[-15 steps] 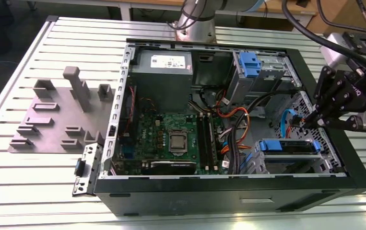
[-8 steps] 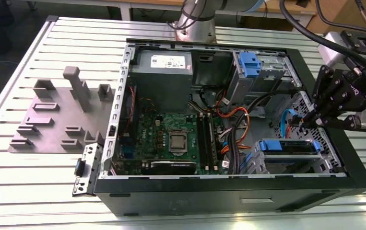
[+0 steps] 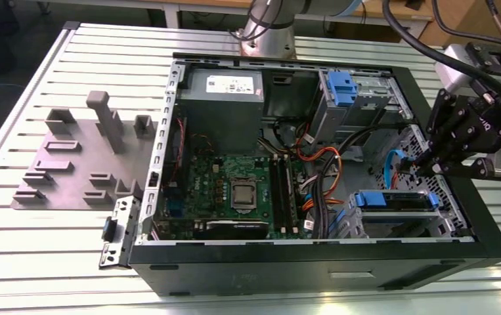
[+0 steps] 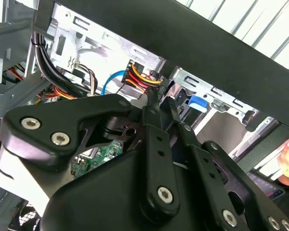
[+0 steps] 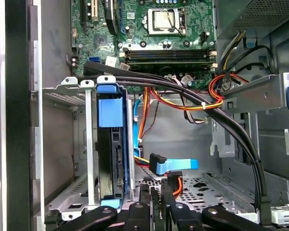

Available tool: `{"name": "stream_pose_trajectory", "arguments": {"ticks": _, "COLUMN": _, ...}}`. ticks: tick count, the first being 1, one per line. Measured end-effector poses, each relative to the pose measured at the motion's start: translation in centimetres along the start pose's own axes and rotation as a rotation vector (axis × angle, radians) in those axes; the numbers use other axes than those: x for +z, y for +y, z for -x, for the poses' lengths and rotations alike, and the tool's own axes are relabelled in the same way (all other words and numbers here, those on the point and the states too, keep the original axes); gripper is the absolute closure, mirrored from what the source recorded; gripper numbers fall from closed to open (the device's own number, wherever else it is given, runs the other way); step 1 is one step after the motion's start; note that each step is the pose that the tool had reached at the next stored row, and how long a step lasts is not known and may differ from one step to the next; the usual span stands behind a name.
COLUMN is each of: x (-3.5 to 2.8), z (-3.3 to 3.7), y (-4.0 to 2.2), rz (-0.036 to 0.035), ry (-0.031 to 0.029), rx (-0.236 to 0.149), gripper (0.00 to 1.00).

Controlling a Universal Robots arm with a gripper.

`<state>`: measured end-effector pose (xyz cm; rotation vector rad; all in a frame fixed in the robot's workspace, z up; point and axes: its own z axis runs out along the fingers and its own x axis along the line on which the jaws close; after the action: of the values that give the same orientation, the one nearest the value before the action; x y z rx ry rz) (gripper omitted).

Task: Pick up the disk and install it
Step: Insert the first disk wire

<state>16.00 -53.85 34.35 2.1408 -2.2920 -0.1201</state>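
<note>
Even bright light, mild table glare

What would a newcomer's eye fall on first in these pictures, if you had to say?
Most likely the open black computer case lying on the slatted table, its green circuit board and tangled cables exposed. Next comes the black gripper, hanging over the case's edge at the exterior view's right. Just below it the disk, in its blue bracket, sits in a metal bay.
</note>
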Motion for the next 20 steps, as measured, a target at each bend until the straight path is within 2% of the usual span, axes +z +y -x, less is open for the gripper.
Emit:
{"name": "stream_pose_trajectory", "arguments": {"ticks": 3, "x": 0.06, "z": 0.00, "y": -0.02, "rz": 0.0028, "ry": -0.0159, "rx": 0.000, "gripper": 0.76}}
{"name": "stream_pose_trajectory", "arguments": {"ticks": 4, "x": 0.08, "z": 0.01, "y": -0.06, "rz": 0.0030, "ry": -0.0173, "rx": 0.000, "gripper": 0.76}}
{"name": "stream_pose_trajectory", "arguments": {"ticks": 14, "x": 0.16, "z": 0.01, "y": -0.32, "rz": 0.0028, "ry": -0.0169, "rx": 0.002, "gripper": 0.76}}
{"name": "stream_pose_trajectory", "arguments": {"ticks": 15, "x": 0.17, "z": 0.01, "y": -0.32, "rz": 0.0027, "ry": -0.0164, "rx": 0.002, "gripper": 0.78}}
{"name": "stream_pose_trajectory", "arguments": {"ticks": 16, "x": 0.17, "z": 0.01, "y": -0.32, "rz": 0.0027, "ry": -0.0157, "rx": 0.002, "gripper": 0.84}}
{"name": "stream_pose_trajectory", "arguments": {"ticks": 20, "x": 0.14, "z": 0.01, "y": -0.28, "rz": 0.0025, "ry": -0.0143, "rx": 0.002, "gripper": 0.84}}
